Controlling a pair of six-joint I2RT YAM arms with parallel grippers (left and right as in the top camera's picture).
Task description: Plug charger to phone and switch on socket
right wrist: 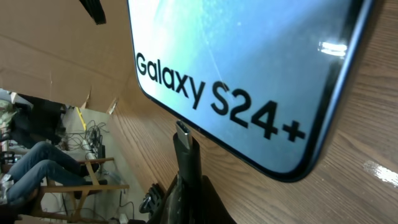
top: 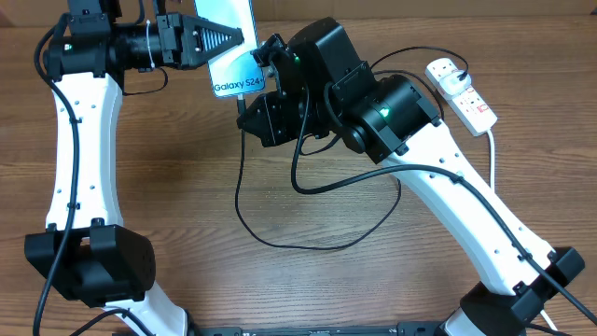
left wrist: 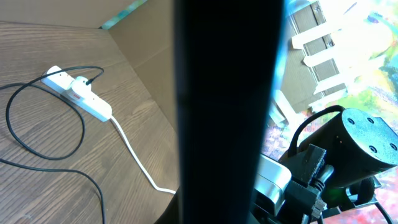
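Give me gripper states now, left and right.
Left gripper: closed, holding the phone.
Right gripper: closed, holding the charger near its connector tip.

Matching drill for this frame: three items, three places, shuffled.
1. slim teal-screen smartphone
2. thin black charger cable's connector tip
3. white oblong power strip

a. flat on the wooden table, right side
b. clamped in left gripper
c. in right gripper, at phone's bottom edge

Pairs: 1-b, 2-c, 3-a
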